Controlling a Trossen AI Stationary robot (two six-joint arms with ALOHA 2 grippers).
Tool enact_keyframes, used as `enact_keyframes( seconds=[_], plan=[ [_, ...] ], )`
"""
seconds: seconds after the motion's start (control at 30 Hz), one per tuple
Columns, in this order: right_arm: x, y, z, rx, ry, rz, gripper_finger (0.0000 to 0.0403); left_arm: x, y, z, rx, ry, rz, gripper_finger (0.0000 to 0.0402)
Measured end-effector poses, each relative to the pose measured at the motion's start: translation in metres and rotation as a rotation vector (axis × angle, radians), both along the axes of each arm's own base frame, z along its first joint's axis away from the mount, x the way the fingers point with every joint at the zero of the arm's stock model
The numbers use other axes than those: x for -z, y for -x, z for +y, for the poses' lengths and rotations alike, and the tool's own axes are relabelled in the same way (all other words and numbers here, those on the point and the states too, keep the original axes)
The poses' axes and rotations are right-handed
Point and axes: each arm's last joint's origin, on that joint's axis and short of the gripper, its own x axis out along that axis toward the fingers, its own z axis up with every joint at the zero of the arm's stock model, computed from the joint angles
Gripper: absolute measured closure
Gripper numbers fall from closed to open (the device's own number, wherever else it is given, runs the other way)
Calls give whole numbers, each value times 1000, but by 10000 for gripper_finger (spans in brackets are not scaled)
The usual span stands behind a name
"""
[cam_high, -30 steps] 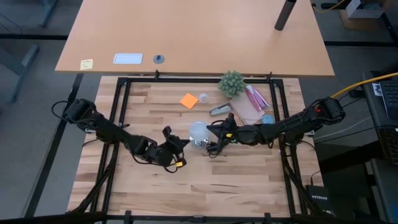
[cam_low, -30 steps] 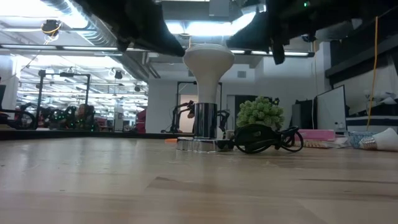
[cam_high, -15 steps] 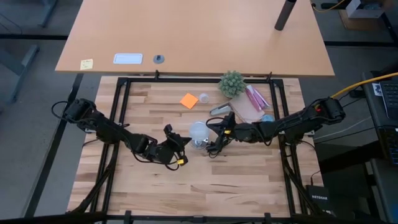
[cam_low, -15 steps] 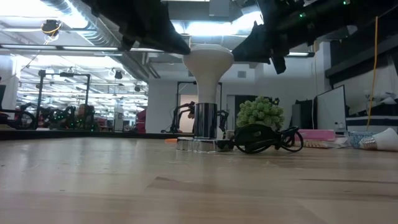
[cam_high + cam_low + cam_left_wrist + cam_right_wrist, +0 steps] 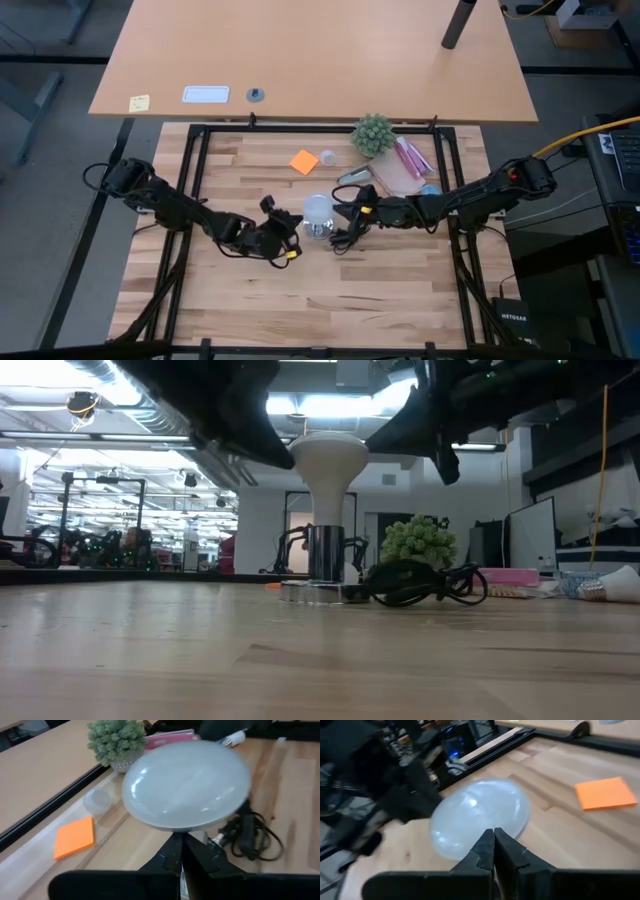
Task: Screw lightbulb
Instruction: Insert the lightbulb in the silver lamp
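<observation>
The white frosted pear-shaped lightbulb [image 5: 317,209] stands upright, round head up, its narrow neck in the shiny silver cylindrical socket [image 5: 325,554] on a clear round base [image 5: 312,593], mid-table on the pale wooden table [image 5: 380,290]. Judging from the low view, it's seated but I can't tell how far it's threaded.

Risks from here:
- Both sets of jaws are pressed together with nothing between them, so neither arm can turn the bulb as it stands. You'd have to spread a pair first; doing that this close could knock the head.
- The base looks light and isn't clamped. A sideways push from either arm could tip or slide bulb and socket together.
- The black cord [image 5: 425,584] is bunched just beside the base on the right arm's side. It could snag those fingers or drag the base.
- Both arms converge on one small bulb, so they could hit each other.

Geometry: the left gripper [image 5: 283,226] sits just beside the bulb on its left, at head height in the low view; I can't tell if it touches. The right gripper [image 5: 348,213] is just beside it on the opposite side, tips aimed at the head, with a slim gap showing. The bulb is between the two grippers, inside neither.

Small green potted plant [image 5: 373,133] and orange square sticky note [image 5: 304,161] sit further back, well apart.
</observation>
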Motion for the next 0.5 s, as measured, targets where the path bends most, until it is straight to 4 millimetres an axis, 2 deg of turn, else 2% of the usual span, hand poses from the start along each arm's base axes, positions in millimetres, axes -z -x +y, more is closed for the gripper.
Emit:
enact_keyframes(
  seconds=[0.23,0.5],
  plan=[
    [0,-1,4,-102,-54,-12,397,2,-2,13,-53,7,12,400],
    [-1,-2,4,-100,-47,-21,397,2,-4,19,-67,3,18,400]
  ],
)
